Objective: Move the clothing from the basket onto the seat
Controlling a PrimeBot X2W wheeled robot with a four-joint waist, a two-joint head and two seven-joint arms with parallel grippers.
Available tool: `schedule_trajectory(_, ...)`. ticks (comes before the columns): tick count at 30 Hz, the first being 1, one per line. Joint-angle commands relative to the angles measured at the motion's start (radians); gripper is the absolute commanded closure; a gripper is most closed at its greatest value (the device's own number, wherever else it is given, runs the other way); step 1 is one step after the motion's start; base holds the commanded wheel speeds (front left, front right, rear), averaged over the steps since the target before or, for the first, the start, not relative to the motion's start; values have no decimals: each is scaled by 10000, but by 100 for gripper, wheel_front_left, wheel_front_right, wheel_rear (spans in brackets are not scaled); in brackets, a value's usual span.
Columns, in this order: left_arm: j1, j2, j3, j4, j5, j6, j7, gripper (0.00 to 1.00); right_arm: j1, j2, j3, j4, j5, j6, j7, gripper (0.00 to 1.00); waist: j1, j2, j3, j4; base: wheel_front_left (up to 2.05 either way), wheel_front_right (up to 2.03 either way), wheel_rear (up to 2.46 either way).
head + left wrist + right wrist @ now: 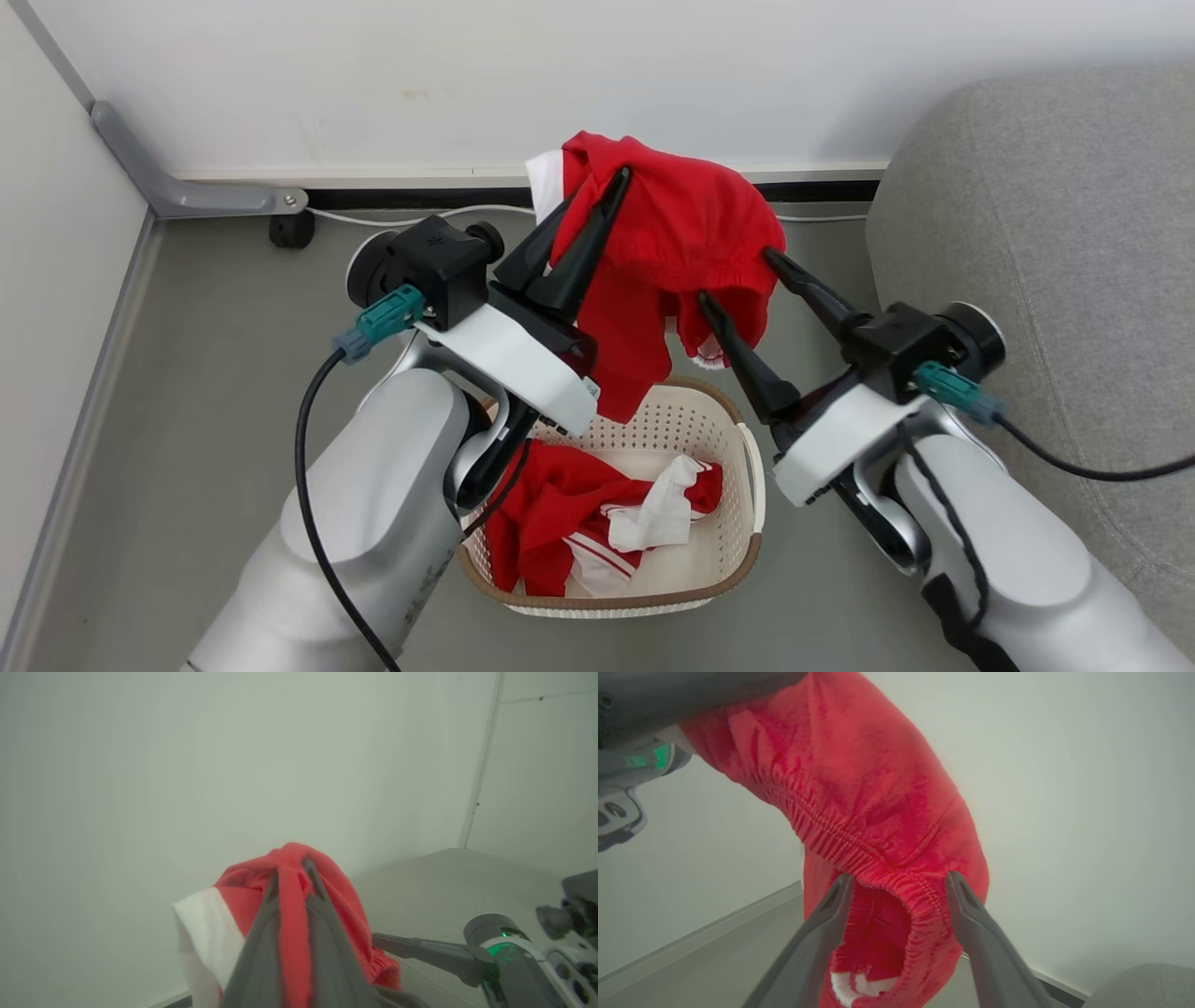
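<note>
A red garment (681, 233) with a white cuff hangs in the air above the cream basket (752, 485). My left gripper (597, 201) is shut on its upper fold, red fabric (294, 896) pinched between the dark fingers. My right gripper (738, 280) stands open at the garment's elastic hem (896, 884), one finger on each side of it, touching the cloth. More red and white clothing (579, 513) lies crumpled in the basket on the floor. The grey seat (1055, 243) rises at the right, beside my right arm.
A white wall and baseboard run behind the basket. A grey metal leg with a black caster (291, 229) stands at the back left, and a white cable (411, 219) lies along the wall. Grey floor surrounds the basket.
</note>
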Motion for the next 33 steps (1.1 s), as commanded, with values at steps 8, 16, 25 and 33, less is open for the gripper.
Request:
schedule_trajectory(8,-569,41,59,-332,-164,26,-87,100,-1150,788,631,1210,-1060,69,-61,0,0,0,50,170,0,0,0)
schedule_trajectory(16,-574,-51,-152,-319,-279,17,-114,100,-1653,1217,155,2172,-1937,69,-61,0,0,0,91,287,0,0,0)
schedule_trajectory(25,-559,-107,-163,-123,-338,16,-185,47,-1631,1366,-243,1902,-1715,69,-61,100,0,0,205,268,0,0,0)
schedule_trajectory(33,-409,-122,-95,57,-193,6,-223,0,-1314,1370,-603,1295,-1049,69,-61,100,0,0,292,64,0,0,0)
